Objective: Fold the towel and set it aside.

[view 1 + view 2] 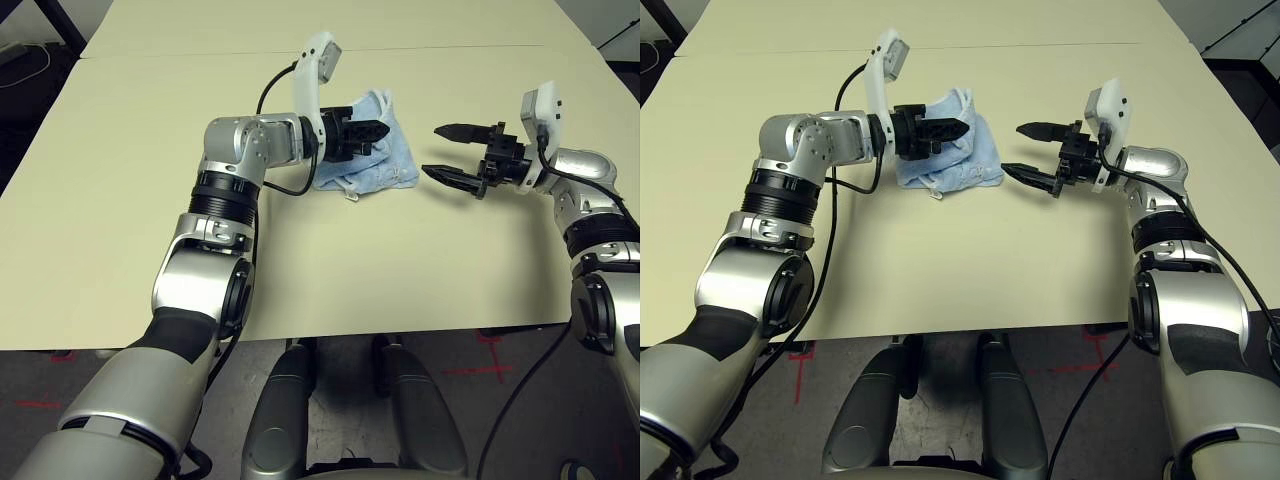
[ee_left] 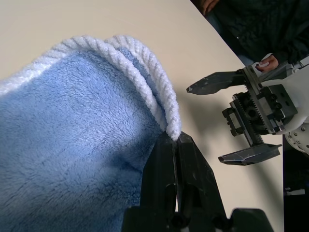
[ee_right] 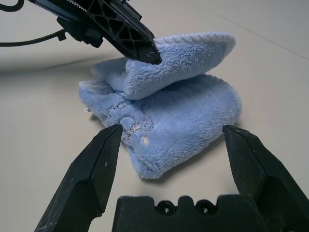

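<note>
Lies on table (image 1: 350, 270), ctr, just beyond L forearm: towel (image 1: 397, 170), partly folded, upper flap lifted off lower layer. With L gripper (image 2: 175, 137): pinches white edging betw. closed tips, cloth held. With R gripper (image 1: 430, 151): stands wide, holds nothing, just beside towel on R side.

Could lose flap if pinching only the trim, prob. too little cloth caught; could then drop crooked. Might drag whole bundle if pulling L w/o pinning lower layer. Might bunch or shove near edge w/ R fingers if coming in low, or knock tips together if closing in from both sides. Prob. best to lay flap flat & line up edges before letting go. Should also mind person's hand (image 2: 268, 63) near R arm, in case of a wide swing.

Looks lt blue, fluffy, soft; edged in white, rope-like. Shows small embroidery (image 3: 136, 124) on lower layer, plus tiny white tag (image 1: 352, 197) at near edge. Looks rumpled, uneven, corners unmatched.
</note>
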`<state>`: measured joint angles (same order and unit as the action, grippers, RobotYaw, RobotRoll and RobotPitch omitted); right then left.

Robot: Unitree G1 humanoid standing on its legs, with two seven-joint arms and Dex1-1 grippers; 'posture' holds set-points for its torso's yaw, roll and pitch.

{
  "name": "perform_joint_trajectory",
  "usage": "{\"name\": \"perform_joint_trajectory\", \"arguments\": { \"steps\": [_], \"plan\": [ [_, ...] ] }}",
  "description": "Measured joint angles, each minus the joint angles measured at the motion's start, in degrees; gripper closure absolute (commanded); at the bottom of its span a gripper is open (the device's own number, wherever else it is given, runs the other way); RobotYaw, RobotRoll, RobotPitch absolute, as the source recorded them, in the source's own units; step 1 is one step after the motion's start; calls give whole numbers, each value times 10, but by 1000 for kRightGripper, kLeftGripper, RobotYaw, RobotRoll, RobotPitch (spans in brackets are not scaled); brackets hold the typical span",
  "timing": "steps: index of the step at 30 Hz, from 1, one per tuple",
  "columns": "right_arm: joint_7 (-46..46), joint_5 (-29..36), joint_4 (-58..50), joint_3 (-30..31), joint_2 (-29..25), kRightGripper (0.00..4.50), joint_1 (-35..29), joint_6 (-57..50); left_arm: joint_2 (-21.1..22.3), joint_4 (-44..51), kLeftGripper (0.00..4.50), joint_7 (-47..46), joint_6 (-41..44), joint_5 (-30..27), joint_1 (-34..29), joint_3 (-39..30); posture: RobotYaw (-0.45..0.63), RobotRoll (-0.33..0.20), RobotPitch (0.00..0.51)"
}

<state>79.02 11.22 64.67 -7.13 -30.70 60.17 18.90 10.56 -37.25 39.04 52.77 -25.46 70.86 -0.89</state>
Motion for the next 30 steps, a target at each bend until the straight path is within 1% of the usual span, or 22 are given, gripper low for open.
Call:
{"name": "perform_joint_trajectory", "arguments": {
  "steps": [3,10,14,16,17,18,19,20,23,28,30],
  "plan": [
    [0,0,0,0,0,0,0,0,-13,4,4481,5,5,-1,0,1,131,0,241],
    [-1,-4,0,0,0,0,0,0,-26,29,4481,23,32,-3,7,3,132,0,241],
    [-1,-7,0,0,0,0,0,0,-35,28,4481,25,30,1,7,15,127,0,242],
    [-2,-7,0,0,0,0,0,0,-41,22,4481,20,14,12,5,21,127,0,242],
    [-2,-7,0,0,0,0,0,0,-44,16,4000,17,4,19,3,22,123,0,243],
    [-2,-7,0,0,0,0,0,0,-47,4,3833,10,-11,29,3,25,121,0,243],
    [-3,-7,0,0,0,0,-1,0,-48,-4,3419,0,-24,40,1,27,121,0,243],
    [-3,-7,0,0,0,0,-1,0,-49,-13,3113,-5,-34,49,0,29,120,0,244],
    [-3,-8,0,0,0,0,-2,0,-48,-27,1868,-15,-60,71,-1,32,121,0,244],
    [-3,-8,0,0,-3,0,-2,0,-34,-31,17,-19,-80,88,-1,31,124,0,244],
    [-4,-8,0,0,-5,0,-2,0,-27,-28,17,-22,-81,89,-1,26,124,0,243]
  ]
}}
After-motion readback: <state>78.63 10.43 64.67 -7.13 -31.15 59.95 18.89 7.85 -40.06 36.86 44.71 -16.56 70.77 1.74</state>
